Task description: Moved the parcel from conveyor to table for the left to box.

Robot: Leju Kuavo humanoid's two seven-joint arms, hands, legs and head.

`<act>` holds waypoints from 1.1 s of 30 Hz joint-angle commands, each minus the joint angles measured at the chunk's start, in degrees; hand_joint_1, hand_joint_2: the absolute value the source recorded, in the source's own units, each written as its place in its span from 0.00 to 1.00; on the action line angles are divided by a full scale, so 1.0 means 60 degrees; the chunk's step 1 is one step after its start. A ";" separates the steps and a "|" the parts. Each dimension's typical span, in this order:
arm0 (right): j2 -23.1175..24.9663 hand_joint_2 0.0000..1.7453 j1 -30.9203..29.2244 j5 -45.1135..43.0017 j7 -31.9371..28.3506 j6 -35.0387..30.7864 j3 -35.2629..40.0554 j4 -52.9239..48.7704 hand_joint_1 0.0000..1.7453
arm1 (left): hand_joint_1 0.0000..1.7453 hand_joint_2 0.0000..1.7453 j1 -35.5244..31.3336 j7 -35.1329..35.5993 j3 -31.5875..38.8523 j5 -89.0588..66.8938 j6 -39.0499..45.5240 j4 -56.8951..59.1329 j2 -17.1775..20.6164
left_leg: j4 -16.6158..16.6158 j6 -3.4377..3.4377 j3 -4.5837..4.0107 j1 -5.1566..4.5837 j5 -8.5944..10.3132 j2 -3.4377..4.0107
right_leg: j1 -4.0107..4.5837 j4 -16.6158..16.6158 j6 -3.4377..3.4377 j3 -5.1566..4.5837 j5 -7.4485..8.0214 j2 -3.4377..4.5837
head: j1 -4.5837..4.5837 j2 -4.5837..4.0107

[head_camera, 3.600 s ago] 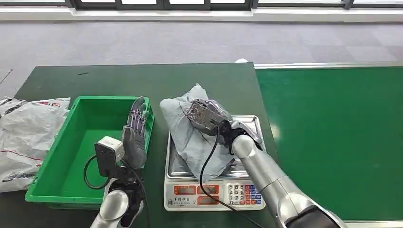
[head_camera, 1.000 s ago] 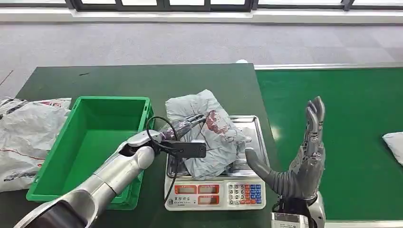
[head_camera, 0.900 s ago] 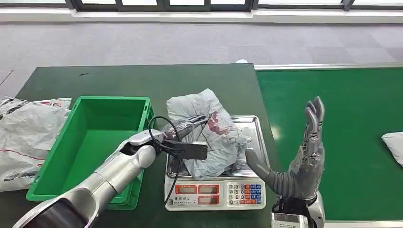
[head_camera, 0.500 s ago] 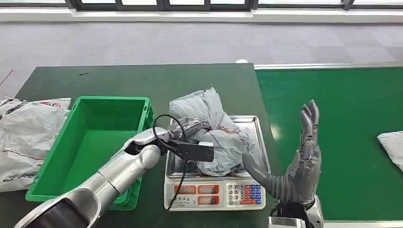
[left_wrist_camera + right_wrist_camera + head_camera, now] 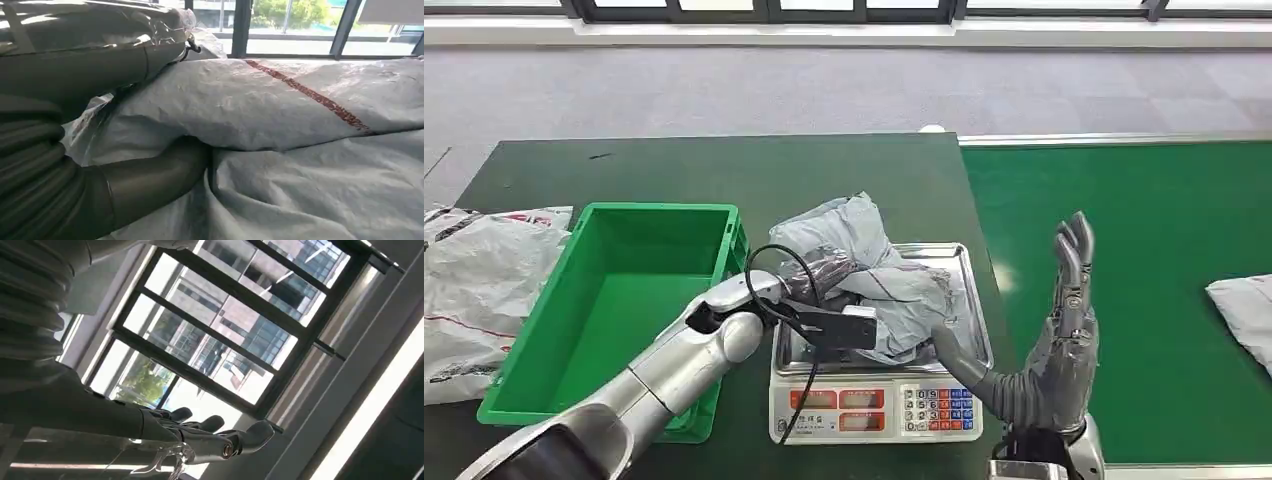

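On the scale pan: the grey parcel [image 5: 869, 275] is lying bunched up on the electronic scale [image 5: 876, 395], with the left hand [image 5: 822, 272] digging into its near folds.
Left hand: it is gripping the parcel; in the left wrist view the thick thumb [image 5: 150, 180] is pressing under a fold of the wrapping while the fingers are lying over the top of it.
Right hand: the right hand [image 5: 1049, 350] is standing upright beside the scale, fingers close together and holding nothing.
Just changed: a second ago the left hand was already digging into the bunched-up parcel; now the wrapping is still crumpled around its fingers, and the right hand is staying withdrawn to the side.
What that means: the handover looks finished, and the left hand is probably beginning the lift toward the box.
Green crate: the green crate [image 5: 544, 385] is waiting on the far side of the left arm from the scale, just beside it.
Conveyor: another pale parcel [image 5: 1246, 315] is riding in on the green belt [image 5: 1154, 220], well beyond the right hand and nearer than half a second ago.
Surface and room: the dark green surface [image 5: 674, 165] is carrying the crate and scale; white printed bags [image 5: 469, 285] are lying past the crate, and grey carpet [image 5: 824, 85] is running back to a window wall.
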 commanded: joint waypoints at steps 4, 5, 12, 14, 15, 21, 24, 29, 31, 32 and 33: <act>0.0254 1.00 0.0370 0.0124 -0.0015 0.0130 -0.0488 -0.0393 0.00 | 1.00 1.00 0.1006 0.0547 0.0288 -0.0453 0.1565 -0.1244 0.0452 | -0.0014 -0.0004 0.0009 0.0000 0.0000 0.0012 | 0.0001 -0.0014 -0.0006 0.0007 0.0002 0.0005 | 0.0000 0.0000; 0.0257 1.00 0.0379 0.0130 -0.0009 0.0134 -0.0490 -0.0402 0.00 | 1.00 1.00 0.1080 0.0553 0.0336 -0.0483 0.1568 -0.1372 0.0500 | -0.0037 -0.0007 0.0026 -0.0002 0.0003 0.0023 | -0.0001 -0.0034 -0.0009 0.0020 0.0008 0.0014 | 0.0004 0.0000; 0.0304 1.00 0.0513 0.0170 0.0001 0.0198 -0.0534 -0.0554 0.00 | 1.00 1.00 0.1841 0.1042 0.1895 -0.0720 0.3429 -0.2564 0.0624 | -0.0029 -0.0008 0.0006 0.0002 0.0006 0.0016 | 0.0003 -0.0028 -0.0009 0.0005 0.0009 0.0006 | 0.0000 0.0000; 0.0247 1.00 0.0537 0.0161 0.0008 0.0208 -0.0553 -0.0594 0.00 | 1.00 1.00 0.2241 0.1247 0.2952 -0.1332 0.3980 -0.3627 0.0991 | -0.0013 -0.0008 -0.0004 -0.0001 -0.0006 0.0053 | 0.0001 -0.0006 -0.0009 -0.0018 0.0006 0.0046 | 0.0000 0.0000; 0.0191 1.00 0.0512 0.0141 0.0004 0.0181 -0.0552 -0.0579 0.00 | 1.00 1.00 0.2423 0.1257 0.3546 -0.1240 0.4137 -0.3967 0.1039 | -0.0024 -0.0012 0.0005 0.0002 -0.0005 0.0064 | 0.0003 -0.0017 -0.0012 -0.0012 0.0011 0.0054 | 0.0004 0.0000; -0.0072 1.00 0.0433 -0.0144 -0.0093 -0.0137 -0.0565 -0.0347 0.00 | 1.00 1.00 0.2578 0.0852 0.5860 -0.1240 0.5505 -0.5044 0.1094 | -0.0014 -0.0014 -0.0012 0.0013 -0.0002 0.0064 | 0.0016 -0.0004 -0.0014 -0.0034 0.0006 0.0051 | 0.0000 0.0000; -0.0324 1.00 0.0480 -0.0397 -0.0227 -0.0465 -0.0470 -0.0151 0.00 | 1.00 1.00 0.2529 0.0777 0.6529 -0.1177 0.6084 -0.5190 0.1128 | -0.0010 -0.0010 -0.0010 0.0026 -0.0005 0.0048 | 0.0030 -0.0008 -0.0018 -0.0021 -0.0001 0.0038 | 0.0000 0.0000; -0.0372 1.00 0.0525 -0.0485 -0.0315 -0.0588 -0.0426 -0.0114 0.00 | 1.00 1.00 0.2556 0.0650 0.6795 -0.0959 0.6304 -0.5171 0.1147 | -0.0024 -0.0007 0.0000 0.0024 -0.0002 0.0041 | 0.0028 -0.0020 -0.0016 -0.0004 -0.0001 0.0031 | 0.0000 0.0000; -0.0409 1.00 0.0521 -0.0521 -0.0343 -0.0681 -0.0379 -0.0068 0.00 | 1.00 1.00 0.2540 0.0531 0.7013 -0.0874 0.6641 -0.5184 0.1165 | -0.0025 -0.0007 0.0002 0.0025 -0.0001 0.0036 | 0.0028 -0.0023 -0.0017 0.0000 -0.0001 0.0027 | 0.0000 0.0000; -0.0425 1.00 0.0492 -0.0540 -0.0356 -0.0758 -0.0348 -0.0033 0.00 | 1.00 1.00 0.2487 0.0485 0.7165 -0.0860 0.6823 -0.5198 0.1232 | -0.0040 -0.0008 0.0011 0.0021 0.0005 0.0038 | 0.0024 -0.0034 -0.0018 0.0007 0.0003 0.0026 | 0.0000 0.0000; -0.0445 1.00 0.0427 -0.0564 -0.0351 -0.0874 -0.0346 0.0027 0.00 | 1.00 1.00 0.2209 0.0489 0.7267 -0.0789 0.6854 -0.5109 0.1319 | -0.0051 -0.0008 0.0015 0.0023 0.0009 0.0033 | 0.0026 -0.0047 -0.0019 0.0014 0.0008 0.0020 | 0.0000 0.0000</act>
